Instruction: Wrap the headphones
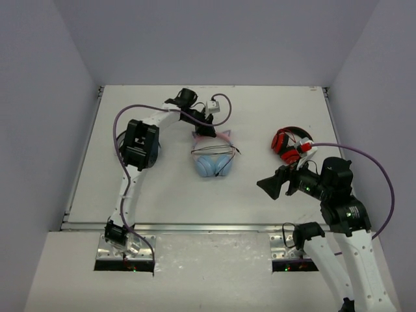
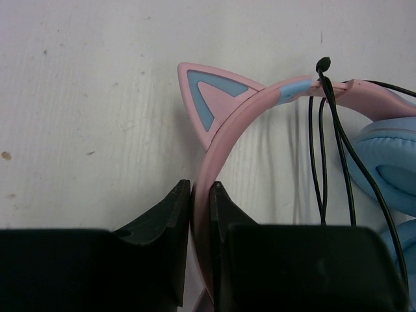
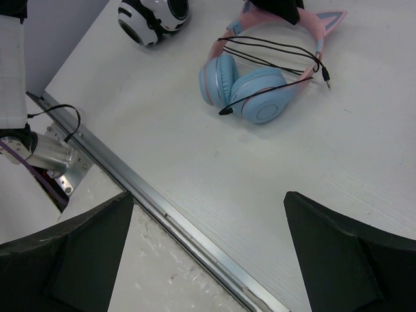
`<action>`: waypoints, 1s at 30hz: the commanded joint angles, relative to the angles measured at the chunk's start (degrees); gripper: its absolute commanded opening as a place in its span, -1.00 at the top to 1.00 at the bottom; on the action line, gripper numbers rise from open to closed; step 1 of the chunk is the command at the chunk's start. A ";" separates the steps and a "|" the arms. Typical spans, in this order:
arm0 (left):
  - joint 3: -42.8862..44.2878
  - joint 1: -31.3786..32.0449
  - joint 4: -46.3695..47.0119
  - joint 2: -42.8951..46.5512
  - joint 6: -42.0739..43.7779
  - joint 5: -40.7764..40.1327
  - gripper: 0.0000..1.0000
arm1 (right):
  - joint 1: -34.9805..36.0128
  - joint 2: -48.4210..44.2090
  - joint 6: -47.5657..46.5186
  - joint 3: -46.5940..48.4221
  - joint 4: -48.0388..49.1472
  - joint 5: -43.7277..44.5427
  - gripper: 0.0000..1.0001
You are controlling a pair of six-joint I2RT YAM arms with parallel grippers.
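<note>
The headphones (image 1: pixel 213 161) lie mid-table, with a pink band with cat ears and light blue cups. Their thin black cable (image 3: pixel 273 52) is looped across the band, and its plug lies on the table beside the band's right side. My left gripper (image 1: pixel 207 127) is at the far side of them, shut on the pink band (image 2: pixel 240 107) beside one cat ear (image 2: pixel 208 97); its midpoint in the left wrist view (image 2: pixel 200 187) lies on the band. Cable strands (image 2: pixel 323 149) hang over the band there. My right gripper (image 1: pixel 268 186) is open and empty, right of the headphones and above the table's near part (image 3: pixel 208 201).
Red-and-black headphones (image 1: pixel 290 144) lie at the right, behind my right arm. White-and-black headphones (image 3: pixel 153 16) lie left of the pink pair, near my left arm. A metal rail (image 1: pixel 195 227) runs along the table's near edge. Grey walls enclose the table.
</note>
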State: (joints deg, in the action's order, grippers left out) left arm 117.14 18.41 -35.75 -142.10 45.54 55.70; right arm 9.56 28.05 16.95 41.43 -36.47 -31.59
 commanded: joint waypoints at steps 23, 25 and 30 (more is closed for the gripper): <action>-2.18 -0.40 9.28 4.99 -10.29 0.92 0.12 | 0.19 0.60 2.47 -2.76 3.86 -4.44 -0.98; -3.06 -0.40 12.27 6.66 -15.10 -2.52 0.05 | 0.19 0.69 2.65 -3.20 4.39 -4.53 -0.98; -10.96 -0.66 30.08 18.58 -28.64 -16.99 -1.00 | 0.19 1.39 2.39 -2.67 5.00 -0.23 -0.98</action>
State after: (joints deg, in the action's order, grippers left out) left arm 108.40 17.69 -21.06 -135.41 26.94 47.70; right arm 9.56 28.67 18.92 38.04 -34.44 -34.41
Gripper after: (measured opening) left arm 0.980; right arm 0.992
